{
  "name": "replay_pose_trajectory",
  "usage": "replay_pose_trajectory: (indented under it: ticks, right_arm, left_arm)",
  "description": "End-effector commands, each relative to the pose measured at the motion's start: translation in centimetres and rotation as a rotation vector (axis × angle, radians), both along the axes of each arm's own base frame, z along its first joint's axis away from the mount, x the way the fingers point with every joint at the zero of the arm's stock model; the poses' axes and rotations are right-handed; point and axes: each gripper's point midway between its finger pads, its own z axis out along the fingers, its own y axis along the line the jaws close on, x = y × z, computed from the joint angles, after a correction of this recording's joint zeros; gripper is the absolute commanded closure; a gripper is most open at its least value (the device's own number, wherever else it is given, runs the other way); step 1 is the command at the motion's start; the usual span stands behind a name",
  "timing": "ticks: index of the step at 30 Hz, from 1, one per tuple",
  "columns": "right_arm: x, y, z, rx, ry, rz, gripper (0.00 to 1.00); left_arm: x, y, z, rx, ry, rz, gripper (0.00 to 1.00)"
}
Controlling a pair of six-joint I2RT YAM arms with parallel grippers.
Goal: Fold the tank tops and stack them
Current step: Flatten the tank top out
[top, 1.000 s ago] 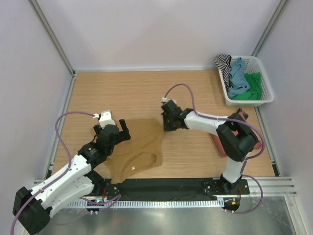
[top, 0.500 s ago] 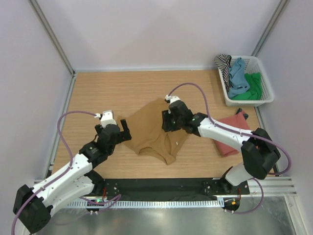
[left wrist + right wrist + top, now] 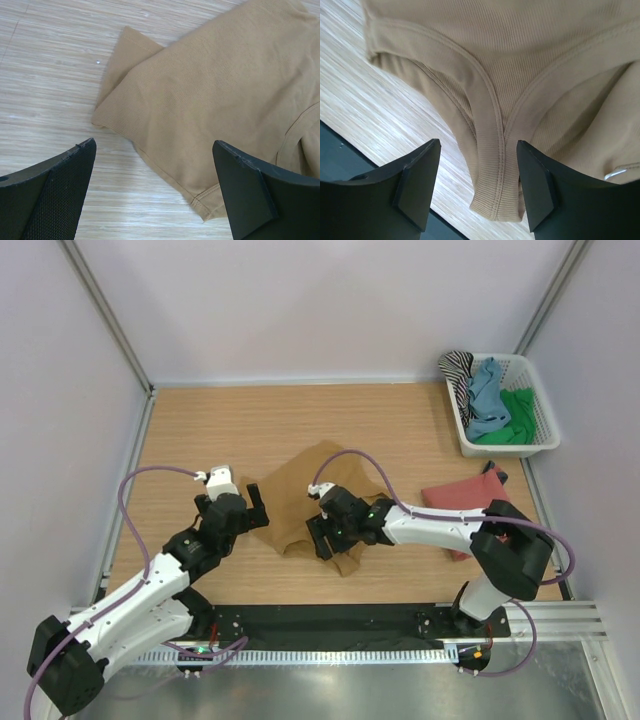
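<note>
Rust-red cloth tank top (image 3: 455, 498), at right, looks folded; ochre-brown cloth tank top (image 3: 295, 485) lies rumpled mid-frame, other tops (image 3: 492, 400) wait in the white plastic basket (image 3: 510, 449). Left pincer (image 3: 154, 145) and right pincer (image 3: 478, 144) gape empty.

The ochre top (image 3: 300, 502) is plain ochre-brown with a fine rib. The red top (image 3: 458, 510) is rust-red. The counter (image 3: 220, 420) is pale wood grain. The basket (image 3: 545, 445) is white and holds a black-and-white striped top (image 3: 457, 367), a blue top (image 3: 487, 390) and a green top (image 3: 517, 412). The left claw (image 3: 154, 146) and right claw (image 3: 479, 146) are black.
</note>
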Motion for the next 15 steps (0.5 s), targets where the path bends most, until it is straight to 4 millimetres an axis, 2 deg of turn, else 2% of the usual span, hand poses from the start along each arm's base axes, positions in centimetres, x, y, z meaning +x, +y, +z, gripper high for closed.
replay_pose_trajectory:
  ticks: [1, 4, 5, 7, 8, 11, 12, 13, 15]
  right_arm:
    - [-0.8, -0.8, -0.9, -0.039, 0.03, -0.041, 0.32]
    - [-0.7, -3.1, -2.4, -0.127, 0.016, -0.104, 0.49]
    - [-0.5, -3.5, -2.6, -0.144, 0.009, -0.119, 0.61]
    - [-0.1, -5.0, -2.9, -0.207, -0.02, -0.158, 0.7]
    - [0.2, -5.5, -3.0, -0.229, -0.028, -0.181, 0.81]
    - [3.1, -9.0, -2.8, -0.302, -0.072, -0.337, 0.99]
    - [4.2, -10.0, -2.5, -0.287, -0.072, -0.389, 0.99]
    - [5.7, -11.8, -2.3, -0.263, -0.05, -0.469, 0.99]
    - [7.9, -13.1, -0.6, -0.191, -0.087, -0.568, 0.98]
  left_arm:
    - [0.8, 0.0, 1.2, -0.006, -0.049, 0.015, 0.0]
    - [0.9, -0.1, 1.2, -0.009, -0.049, 0.012, 0.0]
    - [0.9, -0.1, 1.1, -0.007, -0.047, 0.012, 0.0]
    - [0.9, -0.2, 1.1, -0.006, -0.044, 0.011, 0.0]
    - [0.9, -0.2, 1.0, -0.005, -0.042, 0.01, 0.01]
    - [0.9, -0.2, 1.0, -0.003, -0.041, 0.009, 0.0]
    - [0.9, -0.2, 1.1, -0.006, -0.044, 0.009, 0.01]
    - [0.9, -0.2, 1.1, -0.006, -0.044, 0.009, 0.0]
    - [0.9, -0.2, 1.2, -0.009, -0.048, 0.009, 0.0]
